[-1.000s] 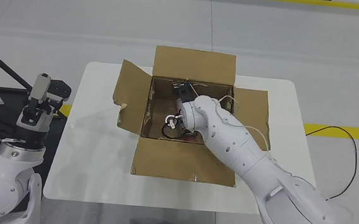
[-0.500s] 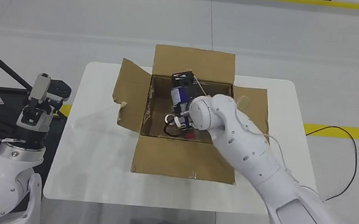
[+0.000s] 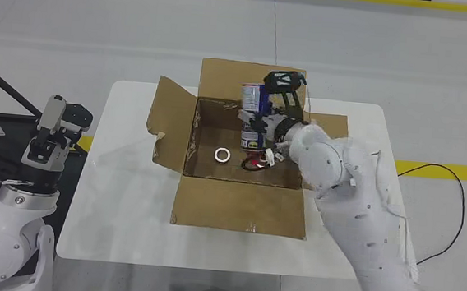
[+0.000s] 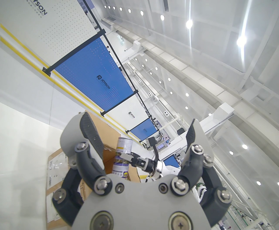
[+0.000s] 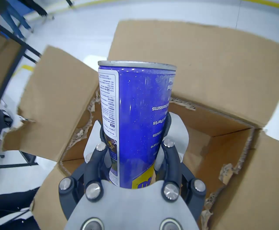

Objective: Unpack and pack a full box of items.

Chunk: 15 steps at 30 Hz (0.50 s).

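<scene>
Right gripper (image 5: 136, 130): clamped on blue can (image 5: 139, 91), up over the box (image 3: 237, 210), far side!
Left gripper (image 4: 139, 128): spread wide, well apart from box.

Floor: pale grey floor (image 3: 102, 28), smooth, with thin straight seams.
Counter: white counter (image 3: 121, 211) with rounded corners.
Markings: a yellow line (image 3: 446, 170) on the floor to the right of the counter, another along the far edge.
Wall: blue and white panels (image 4: 96, 76) in black frames.
Ceiling: white ceiling (image 4: 218, 65) with beams; rows of round lamps (image 4: 189, 23), lit.
</scene>
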Motion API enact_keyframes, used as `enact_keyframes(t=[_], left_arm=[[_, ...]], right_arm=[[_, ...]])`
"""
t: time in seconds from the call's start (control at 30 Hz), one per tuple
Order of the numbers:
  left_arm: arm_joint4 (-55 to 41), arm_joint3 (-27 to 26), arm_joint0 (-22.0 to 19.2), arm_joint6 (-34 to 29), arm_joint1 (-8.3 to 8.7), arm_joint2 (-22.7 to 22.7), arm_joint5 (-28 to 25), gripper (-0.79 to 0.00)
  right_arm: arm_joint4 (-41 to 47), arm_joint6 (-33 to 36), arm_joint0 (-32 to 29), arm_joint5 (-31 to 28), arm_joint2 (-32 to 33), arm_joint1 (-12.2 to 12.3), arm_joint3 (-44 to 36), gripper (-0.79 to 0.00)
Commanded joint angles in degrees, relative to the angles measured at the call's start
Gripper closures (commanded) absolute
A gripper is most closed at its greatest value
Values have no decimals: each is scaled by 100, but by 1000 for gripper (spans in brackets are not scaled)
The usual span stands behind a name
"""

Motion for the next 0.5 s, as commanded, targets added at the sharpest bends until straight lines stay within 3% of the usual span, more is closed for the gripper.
enact_keyframes(t=[0.0, 0.23, 0.47], left_arm=[[0, 0, 0, 0, 0, 0, 0, -785], [0, 0, 0, 0, 0, 0, 0, -785], [0, 0, 0, 0, 0, 0, 0, -785]], right_arm=[[243, -393, -276, -47, 379, 31, -244, 0], [1274, -1228, -850, -525, 1088, 72, -533, 0], [1630, -1268, -938, -753, 1212, 80, -528, 0]])
